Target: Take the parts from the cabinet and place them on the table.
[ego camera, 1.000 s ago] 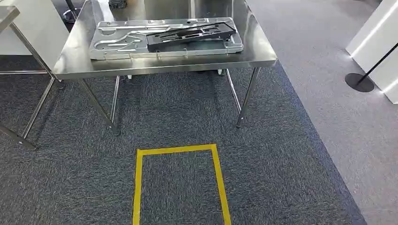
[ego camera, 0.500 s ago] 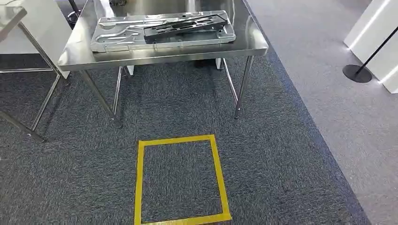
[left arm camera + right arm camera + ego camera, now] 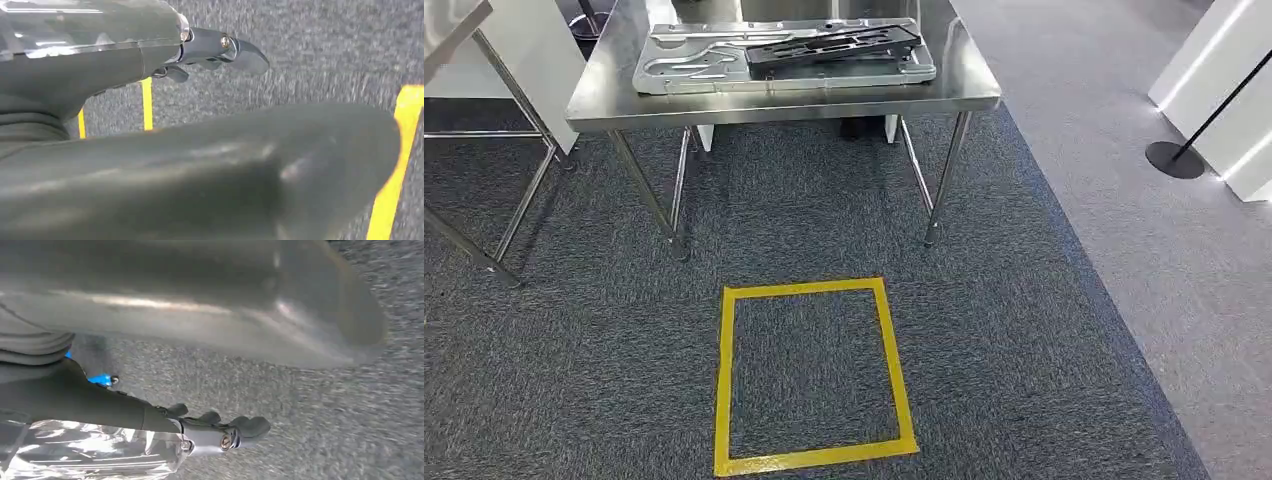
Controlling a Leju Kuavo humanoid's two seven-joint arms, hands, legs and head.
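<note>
Parts on the steel table, both hands hanging with nothing in them

The steel table (image 3: pixel 969 92) stands past the yellow tape square (image 3: pixel 812 375) on the carpet. On the table lies a big silver metal part (image 3: pixel 694 68), flat like a tray, and a black part (image 3: pixel 834 45) rests across its top. The silver part looks stiff, smooth and rather heavy, so I think two hands should take it by the long edges. The black part looks lighter and could slide off. The left hand (image 3: pixel 220 50) and right hand (image 3: pixel 220 432) hang over the carpet, fingers loose, holding nothing.
</note>
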